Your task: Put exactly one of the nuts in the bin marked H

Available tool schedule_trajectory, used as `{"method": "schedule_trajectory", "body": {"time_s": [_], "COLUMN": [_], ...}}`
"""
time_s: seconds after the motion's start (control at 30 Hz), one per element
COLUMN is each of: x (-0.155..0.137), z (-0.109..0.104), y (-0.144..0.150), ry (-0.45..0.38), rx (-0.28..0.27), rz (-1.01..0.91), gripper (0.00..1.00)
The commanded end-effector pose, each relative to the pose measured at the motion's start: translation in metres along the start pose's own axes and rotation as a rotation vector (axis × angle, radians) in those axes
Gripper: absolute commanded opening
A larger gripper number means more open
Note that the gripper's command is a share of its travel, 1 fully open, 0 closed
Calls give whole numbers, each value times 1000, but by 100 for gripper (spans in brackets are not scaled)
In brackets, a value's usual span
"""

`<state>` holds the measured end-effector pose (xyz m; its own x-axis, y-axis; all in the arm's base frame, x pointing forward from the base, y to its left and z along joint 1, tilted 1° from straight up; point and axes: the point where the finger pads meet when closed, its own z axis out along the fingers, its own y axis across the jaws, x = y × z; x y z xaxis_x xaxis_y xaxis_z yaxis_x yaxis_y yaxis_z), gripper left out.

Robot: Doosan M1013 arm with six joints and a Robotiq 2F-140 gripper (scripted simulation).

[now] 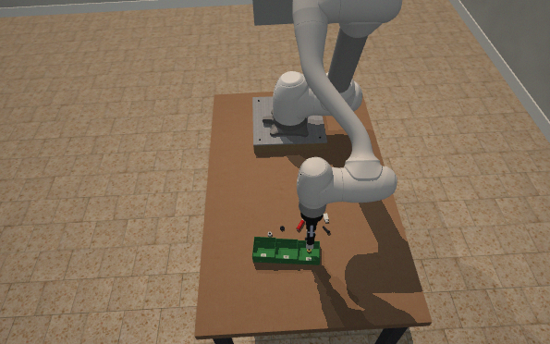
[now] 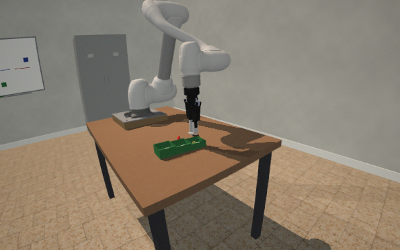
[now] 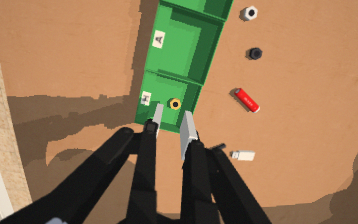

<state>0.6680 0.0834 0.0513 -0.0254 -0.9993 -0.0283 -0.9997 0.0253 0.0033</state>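
Gripper (image 1: 310, 246) (image 2: 193, 134) (image 3: 171, 117) hovers over the bin marked H (image 1: 316, 255) (image 2: 201, 143) (image 3: 161, 88), fingers slightly apart, nothing between them! And there's the brass-coloured nut (image 1: 309, 251) (image 2: 193, 142) (image 3: 171, 104), down inside that bin! Outside the green bins, a pale nut (image 1: 269, 234) (image 3: 246, 13) sits near a black piece (image 1: 282, 228) (image 3: 255, 53), with the red cylinder (image 1: 300, 225) (image 2: 178, 138) (image 3: 247, 100) on the table too.

Exterior view: grey walls; whiteboard (image 2: 11, 67) at ten o'clock, grey cabinet (image 2: 103, 77) at eleven. Tan tiled floor (image 1: 85, 162) (image 2: 62, 175), dark shadows.
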Motion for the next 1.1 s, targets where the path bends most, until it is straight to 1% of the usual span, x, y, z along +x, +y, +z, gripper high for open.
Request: {"method": "schedule_trajectory", "body": {"time_s": [0.0, 0.47, 0.5, 0.9, 0.97, 1.07], "x": [2, 2, 2, 2, 2, 1], "z": [-2, -2, -6, -54, -54, -66], "y": [-1, -1, -1, -1, -1, -1], "ry": [4, 4, 4, 4, 4, 4], "rx": [-1, -1, -1, -1, -1, -1], "rz": [3, 3, 3, 3, 3, 3], "gripper": [19, 19, 100, 100, 100, 100]}}
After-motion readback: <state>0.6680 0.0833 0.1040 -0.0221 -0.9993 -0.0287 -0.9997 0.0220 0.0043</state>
